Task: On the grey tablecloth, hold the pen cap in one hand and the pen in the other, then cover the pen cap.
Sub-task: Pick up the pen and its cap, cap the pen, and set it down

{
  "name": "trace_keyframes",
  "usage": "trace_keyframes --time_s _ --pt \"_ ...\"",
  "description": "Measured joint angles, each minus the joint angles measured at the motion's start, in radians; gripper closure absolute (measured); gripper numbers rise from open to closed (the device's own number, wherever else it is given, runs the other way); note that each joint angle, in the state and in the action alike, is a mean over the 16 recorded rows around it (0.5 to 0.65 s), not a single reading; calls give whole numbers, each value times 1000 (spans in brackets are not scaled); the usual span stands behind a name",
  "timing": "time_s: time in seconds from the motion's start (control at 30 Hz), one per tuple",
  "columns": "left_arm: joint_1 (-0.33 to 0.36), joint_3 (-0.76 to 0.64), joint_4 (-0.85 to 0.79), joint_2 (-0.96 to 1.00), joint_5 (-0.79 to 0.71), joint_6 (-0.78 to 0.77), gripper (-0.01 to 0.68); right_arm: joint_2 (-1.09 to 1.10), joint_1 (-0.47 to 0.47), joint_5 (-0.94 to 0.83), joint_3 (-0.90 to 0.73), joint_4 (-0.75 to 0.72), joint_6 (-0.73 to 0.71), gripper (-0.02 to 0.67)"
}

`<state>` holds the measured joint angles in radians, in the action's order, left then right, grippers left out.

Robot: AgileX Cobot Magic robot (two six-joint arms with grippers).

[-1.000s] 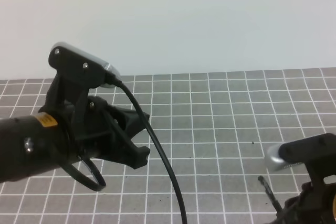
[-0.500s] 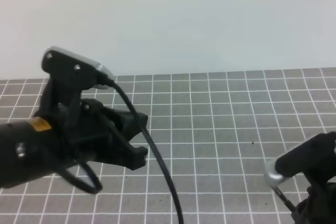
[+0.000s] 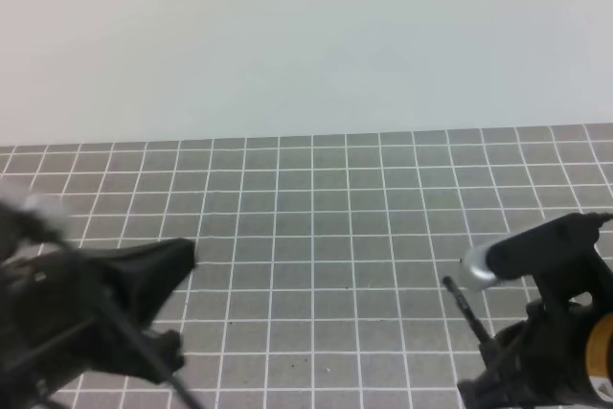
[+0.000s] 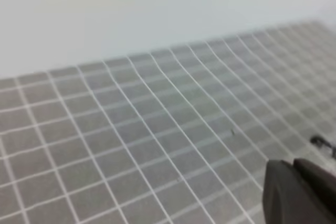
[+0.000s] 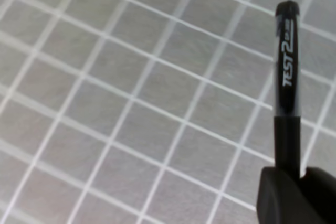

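From my station: flat grey tablecloth (image 3: 383, 198) with a thin white grid fills the lower scene under a pale wall (image 3: 306, 35). My right gripper (image 5: 294, 184) has its black jaws clamped on the long thin black pen (image 5: 286, 77), white lettering on the barrel; the pen juts out above the cloth, clear of it. In the high view the pen (image 3: 465, 308) sits near the cloth's right edge. My left gripper (image 3: 158, 270), blurred, near the cloth's left edge, jaws closed together. I cannot see the pen cap.
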<state>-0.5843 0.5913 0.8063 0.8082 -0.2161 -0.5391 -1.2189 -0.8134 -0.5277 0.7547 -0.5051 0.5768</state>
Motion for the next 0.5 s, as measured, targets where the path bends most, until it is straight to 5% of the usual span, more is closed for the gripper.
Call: trace_keyframes --time_s 0.5 --pt "0 -85 34 -87 82 26 674 -262 109 51 0 -36 126 578"
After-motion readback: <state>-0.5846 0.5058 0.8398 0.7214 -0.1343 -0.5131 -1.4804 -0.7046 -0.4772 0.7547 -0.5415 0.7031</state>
